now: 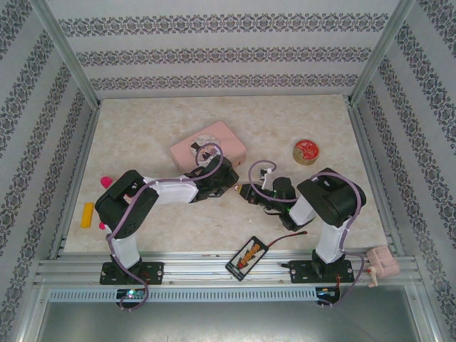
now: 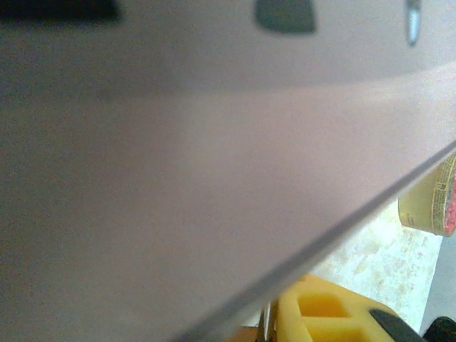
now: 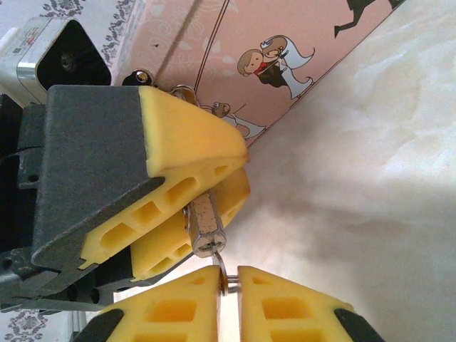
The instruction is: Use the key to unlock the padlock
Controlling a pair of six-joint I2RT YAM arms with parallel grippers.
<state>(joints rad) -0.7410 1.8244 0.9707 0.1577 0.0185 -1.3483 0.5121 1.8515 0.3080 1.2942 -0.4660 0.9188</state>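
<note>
— Where is the padlock sitting right now?

— I am gripping the padlock [image 3: 203, 222] between the yellow pads [image 3: 187, 135] of my left pincer [image 3: 242, 171], which is pointing in from 9 o'clock in the right wrist view. The padlock's brassy body is poking out of the pads toward 5 o'clock. A silvery loop is showing at the pads' far side, near 12 o'clock.

— And the key?

— The key [image 3: 226, 281] is standing at 6 o'clock from the padlock and touching its lower end. My right pincer [image 3: 228, 272] is squeezing it, with the two pads nearly meeting and just the thin metal between them. Whether the key's tip is sitting inside the keyhole, I cannot tell.

— Where on the surface is this happening?

— Seen from above, both pincers are meeting near the middle of the surface [image 1: 164, 121]. The pink tin [image 1: 208, 146] is lying just beside them at 11 o'clock. The red-lidded tin [image 1: 307, 151] is resting well apart at 2 o'clock.
</note>
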